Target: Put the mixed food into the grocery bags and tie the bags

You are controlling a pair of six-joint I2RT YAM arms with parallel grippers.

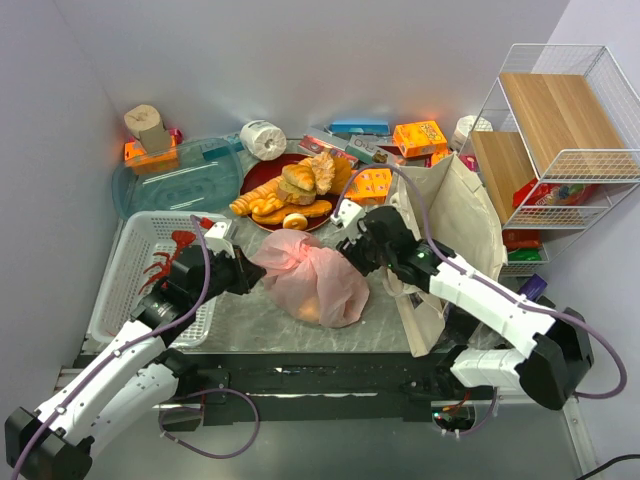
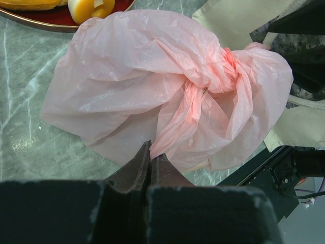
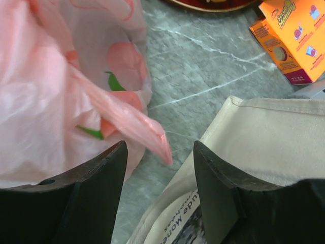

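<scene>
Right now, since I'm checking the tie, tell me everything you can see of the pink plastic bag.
Thin, translucent, crinkled pink plastic bag, bulging full, lying on the marble-look table beside the beige tote. Its handles twist into a knot on top. The left gripper is shut on one strand; another strand's loose end lies between the fingers of the open right gripper.

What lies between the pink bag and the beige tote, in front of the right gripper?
Right wrist view: bare marble tabletop, with a loose handle strip of the pink bag reaching partly over it toward the tote.
</scene>
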